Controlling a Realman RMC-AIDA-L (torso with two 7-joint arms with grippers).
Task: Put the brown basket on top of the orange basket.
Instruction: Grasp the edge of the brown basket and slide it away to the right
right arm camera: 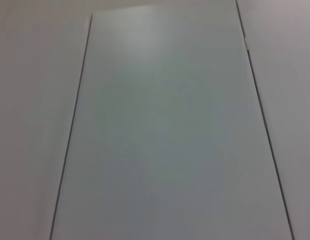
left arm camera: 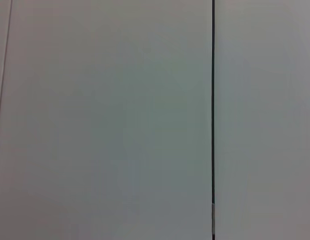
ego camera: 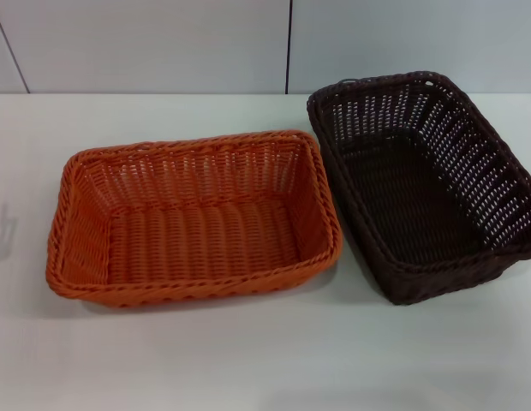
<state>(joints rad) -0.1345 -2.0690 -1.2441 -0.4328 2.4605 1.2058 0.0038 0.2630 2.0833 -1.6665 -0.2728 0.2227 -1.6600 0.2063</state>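
The orange basket [ego camera: 193, 218] sits empty on the white table, left of centre in the head view. The brown basket [ego camera: 426, 180] sits empty on the table to its right, its near-left side close against the orange basket's right end. Both stand upright. Neither gripper nor arm shows in the head view. The left wrist view and the right wrist view show only pale wall panels with dark seams.
The white table [ego camera: 265, 360] runs wide in front of both baskets. A pale panelled wall [ego camera: 163, 43] stands behind the table, with a dark vertical seam [ego camera: 289, 47] near the middle. A faint shadow [ego camera: 3, 227] lies at the table's far left.
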